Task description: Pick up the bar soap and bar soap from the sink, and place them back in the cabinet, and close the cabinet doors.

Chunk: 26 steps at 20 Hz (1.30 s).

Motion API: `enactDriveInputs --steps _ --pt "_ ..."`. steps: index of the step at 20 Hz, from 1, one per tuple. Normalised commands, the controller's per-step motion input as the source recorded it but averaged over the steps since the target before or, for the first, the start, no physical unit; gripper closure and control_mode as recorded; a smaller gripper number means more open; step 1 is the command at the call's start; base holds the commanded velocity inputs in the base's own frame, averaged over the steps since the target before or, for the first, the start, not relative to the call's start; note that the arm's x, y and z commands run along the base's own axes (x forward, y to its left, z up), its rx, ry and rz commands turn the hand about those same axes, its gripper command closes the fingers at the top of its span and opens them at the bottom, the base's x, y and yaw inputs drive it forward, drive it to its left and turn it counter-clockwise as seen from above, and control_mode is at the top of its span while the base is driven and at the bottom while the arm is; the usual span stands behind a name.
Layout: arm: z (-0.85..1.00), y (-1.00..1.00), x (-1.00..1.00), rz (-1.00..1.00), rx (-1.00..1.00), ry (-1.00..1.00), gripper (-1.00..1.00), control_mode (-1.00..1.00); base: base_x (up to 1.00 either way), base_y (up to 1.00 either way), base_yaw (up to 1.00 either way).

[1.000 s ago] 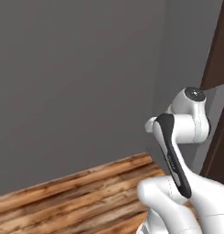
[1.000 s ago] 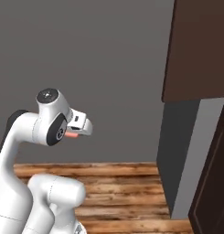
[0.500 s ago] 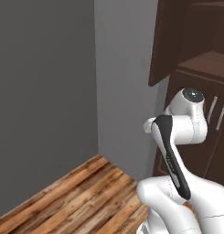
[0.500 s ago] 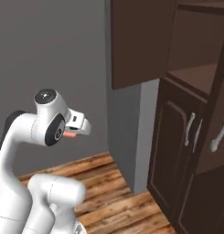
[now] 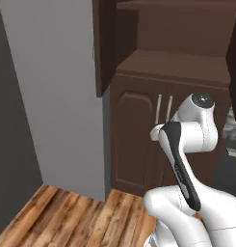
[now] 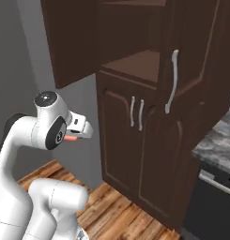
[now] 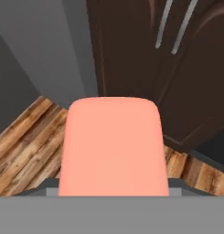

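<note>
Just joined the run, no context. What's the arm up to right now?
The tool holds a salmon-orange bar soap, carried tucked in close to the arm. The robot faces the tall dark brown cabinet. Its upper doors stand open, showing a bare shelf inside; the lower arched doors are shut. The soap has not been placed yet.

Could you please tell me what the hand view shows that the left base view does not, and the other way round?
Hand view alone: the flat salmon-orange bar soap close up at the gripper, hiding its fingertips. Left base view alone: the white arm, the open upper compartment's shelf in the tall dark brown wooden cabinet, and two open doors. Both: the pair of slim silver handles on the lower arched-panel doors, the grey wall and the wood-plank floor.
</note>
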Motion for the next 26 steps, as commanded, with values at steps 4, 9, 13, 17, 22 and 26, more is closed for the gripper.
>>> enactDriveInputs --steps 4,9,13,17,22,26 --pt "0.00 0.00 0.00 0.00 0.00 0.00 1.00 1.00 0.35 0.02 -0.70" --pt "0.00 0.00 0.00 0.00 0.00 0.00 1.00 1.00 0.54 0.35 -0.58" --pt "0.00 0.00 0.00 0.00 0.00 0.00 1.00 1.00 0.67 0.89 -0.32" --pt "0.00 0.00 0.00 0.00 0.00 0.00 1.00 1.00 0.59 0.97 -0.20" --pt "0.00 0.00 0.00 0.00 0.00 0.00 1.00 1.00 0.55 0.07 -0.05" --pt "0.00 0.00 0.00 0.00 0.00 0.00 1.00 1.00 0.25 -0.33 0.00"
